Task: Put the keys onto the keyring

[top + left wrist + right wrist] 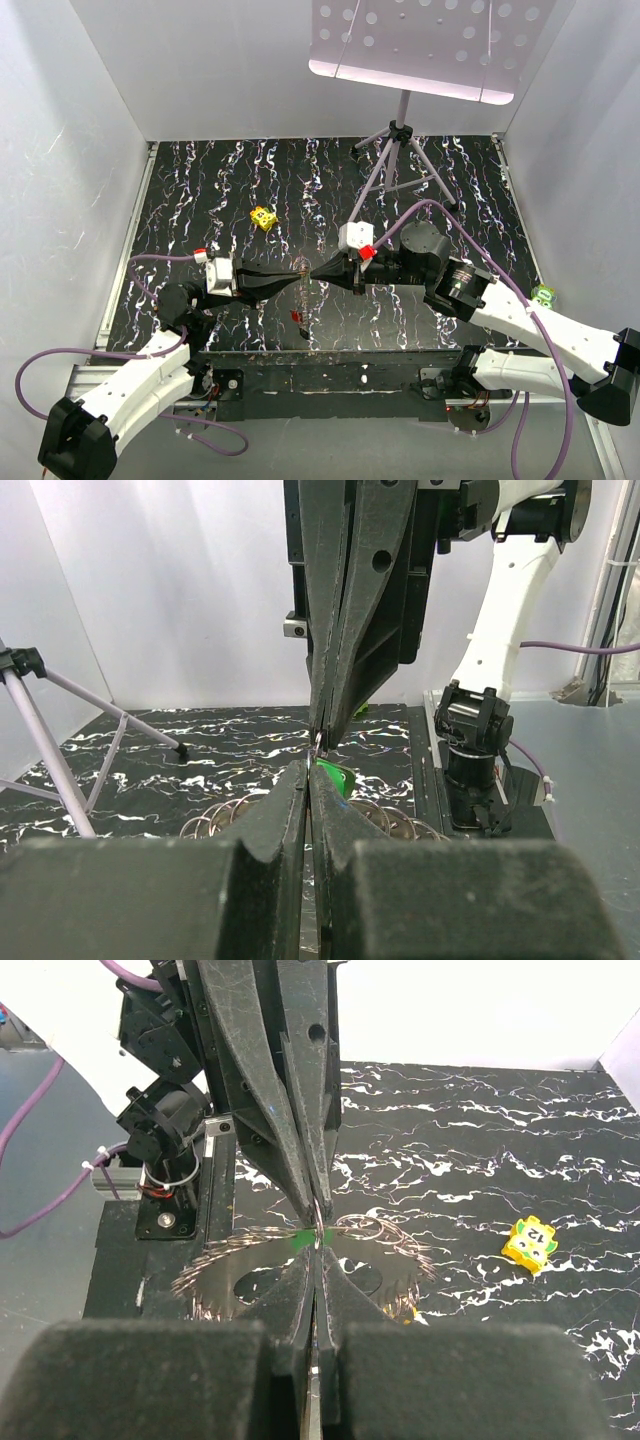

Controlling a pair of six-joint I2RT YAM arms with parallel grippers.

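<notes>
Both my arms reach in high over the table [200,200] and meet tip to tip, close to the middle of its near edge. My left gripper [298,279] points right and my right gripper [318,272] points left, and both lie flat. The fingers of each are shut or nearly so. The keyring [318,1222] sits right where the two tips meet, up off the table. A green key [334,778] is there too, just beside the tips. I cannot tell which tip holds which. A red key [297,317] shows closer to the near edge, under the tips. A yellow block [530,1242] lies farther back, well apart. It shows a single character. A tripod [400,150] stands by the far edge.
</notes>
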